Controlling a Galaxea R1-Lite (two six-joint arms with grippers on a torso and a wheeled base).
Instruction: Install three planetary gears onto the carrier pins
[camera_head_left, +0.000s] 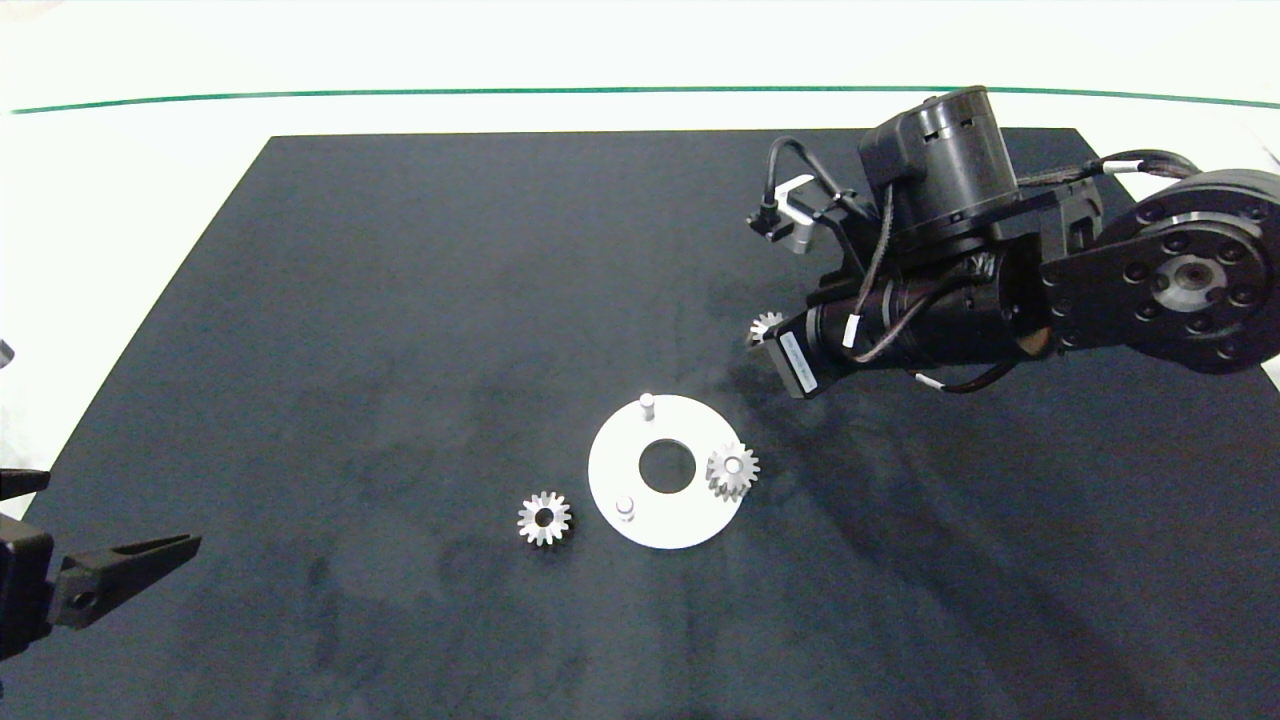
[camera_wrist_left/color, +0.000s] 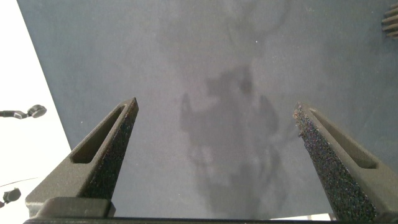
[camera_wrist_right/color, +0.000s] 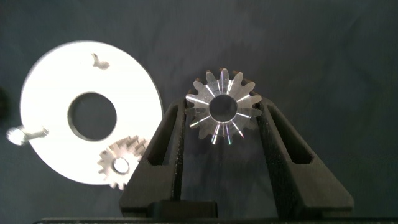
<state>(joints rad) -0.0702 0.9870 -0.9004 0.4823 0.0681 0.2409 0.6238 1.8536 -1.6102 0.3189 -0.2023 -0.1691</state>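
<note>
Gripping one planetary gear (camera_wrist_right/color: 222, 107) between nearly closed fingers, the right gripper (camera_wrist_right/color: 222, 115) hovers near the white disc (camera_head_left: 612, 478); the left gripper (camera_wrist_left/color: 214, 134) sits wide open and empty at the mat's (camera_head_left: 400, 300) near left corner.

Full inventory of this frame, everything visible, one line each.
planetary gears: three, silver. One seated on a pin at the disc's right edge; one loose on the mat left of the disc; one between the right gripper's fingers.
carrier pins: three, pale silver, upright on the disc; two bare, one carrying a gear.
white disc: one, large centre hole, mid-mat.
black mat: one, on a white table.
green line: one, far table edge.
right gripper: shut on a gear, upper right of disc.
left gripper: open, parked at mat's lower-left corner.
</note>
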